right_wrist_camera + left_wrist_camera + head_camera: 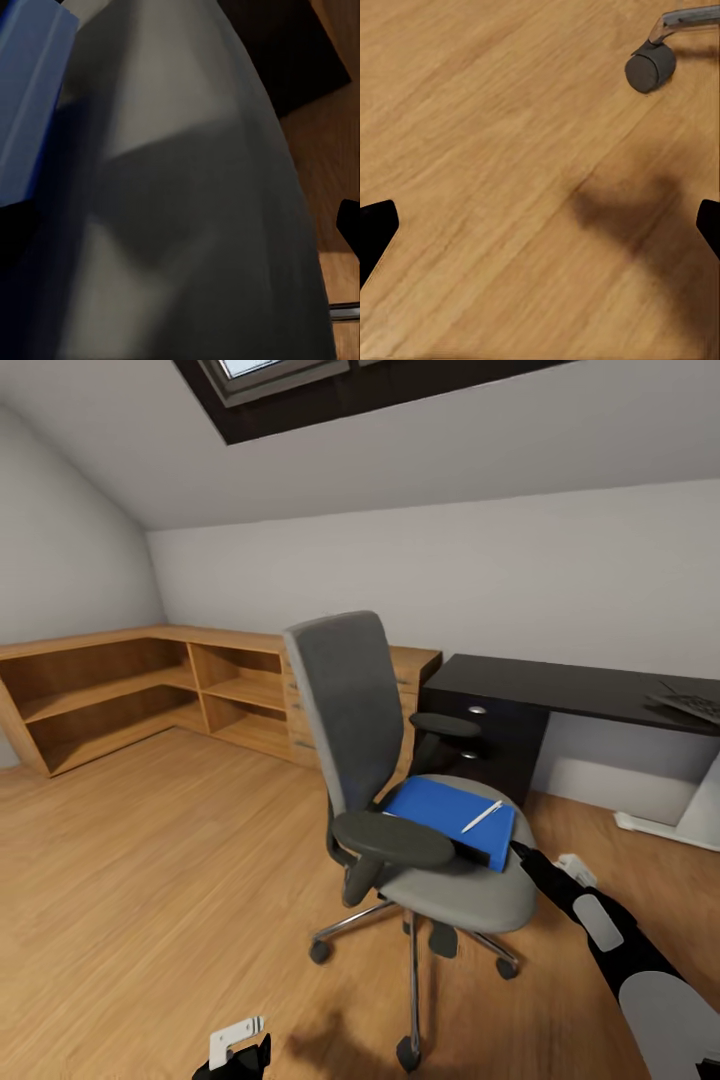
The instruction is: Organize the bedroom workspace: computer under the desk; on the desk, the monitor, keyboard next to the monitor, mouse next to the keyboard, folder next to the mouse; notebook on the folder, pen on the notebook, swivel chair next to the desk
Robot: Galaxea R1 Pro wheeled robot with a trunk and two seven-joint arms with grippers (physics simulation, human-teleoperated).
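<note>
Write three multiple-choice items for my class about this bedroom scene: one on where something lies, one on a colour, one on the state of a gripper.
1. Where does the pen lie?
A. on the floor
B. on the blue folder on the chair seat
C. on the desk

2. What colour is the desk top?
A. black
B. white
C. light wood

3. How is the left gripper?
A. shut on a caster
B. holding the pen
C. open, over bare floor

Answers:
1 B, the pale stick rests on the folder in the head view.
2 A, its top is glossy black.
3 C, the left wrist view shows its fingertips far apart with nothing between.
</note>
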